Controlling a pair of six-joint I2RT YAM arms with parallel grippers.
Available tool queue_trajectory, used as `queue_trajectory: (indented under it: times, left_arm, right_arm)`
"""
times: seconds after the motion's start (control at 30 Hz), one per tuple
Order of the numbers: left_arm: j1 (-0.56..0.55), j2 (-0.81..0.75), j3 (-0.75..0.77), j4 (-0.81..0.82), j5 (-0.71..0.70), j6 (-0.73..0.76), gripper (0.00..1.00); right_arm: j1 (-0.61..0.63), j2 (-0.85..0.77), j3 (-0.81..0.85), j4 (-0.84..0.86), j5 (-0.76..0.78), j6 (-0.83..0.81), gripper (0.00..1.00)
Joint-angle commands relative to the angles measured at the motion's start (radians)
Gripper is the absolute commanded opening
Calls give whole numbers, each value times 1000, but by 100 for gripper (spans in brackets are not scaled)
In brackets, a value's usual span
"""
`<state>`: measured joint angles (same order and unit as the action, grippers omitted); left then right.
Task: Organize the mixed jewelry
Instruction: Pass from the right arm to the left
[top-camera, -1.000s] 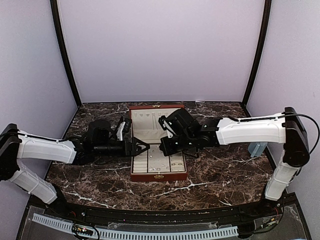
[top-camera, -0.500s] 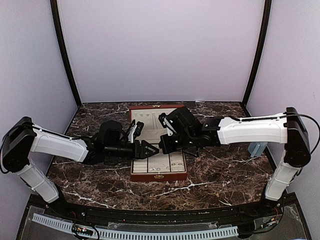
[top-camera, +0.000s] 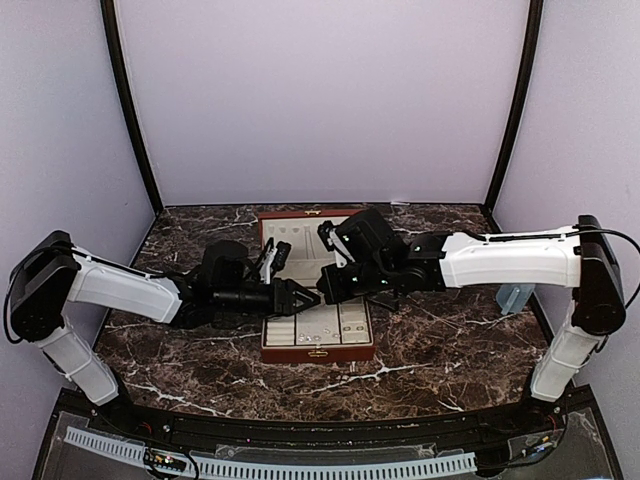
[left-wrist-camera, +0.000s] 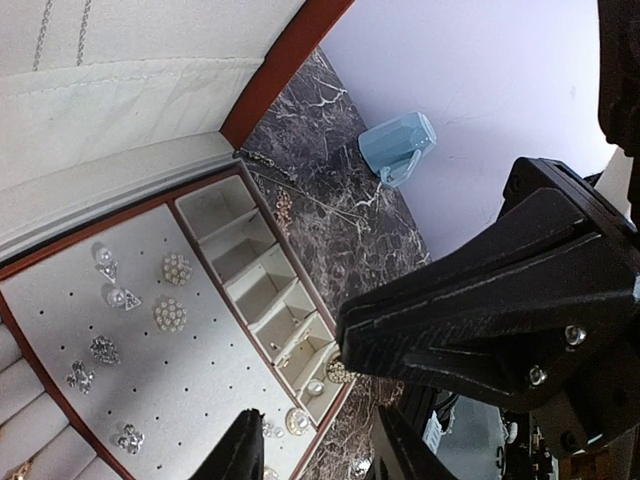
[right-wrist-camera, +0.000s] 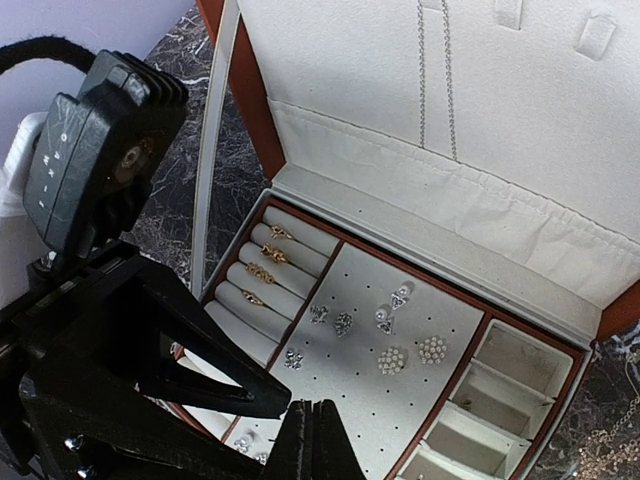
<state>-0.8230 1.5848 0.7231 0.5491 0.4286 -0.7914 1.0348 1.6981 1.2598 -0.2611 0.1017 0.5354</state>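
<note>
Mixed jewelry (right-wrist-camera: 392, 358) is lying pinned on the jewelry box's (top-camera: 317, 352) perforated middle panel, directly beneath both grippers. The left gripper (left-wrist-camera: 315, 452) is hovering half open and empty, seemingly nearer. The right gripper (right-wrist-camera: 308, 440) is hanging pinched shut, gripping nothing visible.

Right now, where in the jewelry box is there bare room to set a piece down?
Free: empty compartments along the jewelry box's right edge, beside the perforated panel. Crowded: the panel's earrings, and above them, where left gripper and right gripper meet.
</note>
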Motion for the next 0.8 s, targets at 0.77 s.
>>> queue_trajectory:
  times: [0.77]
  left_arm:
    - [-5,14,43,66,-5,12,11]
  right_arm:
    - [4,-9,-5,22,-18,-20,0]
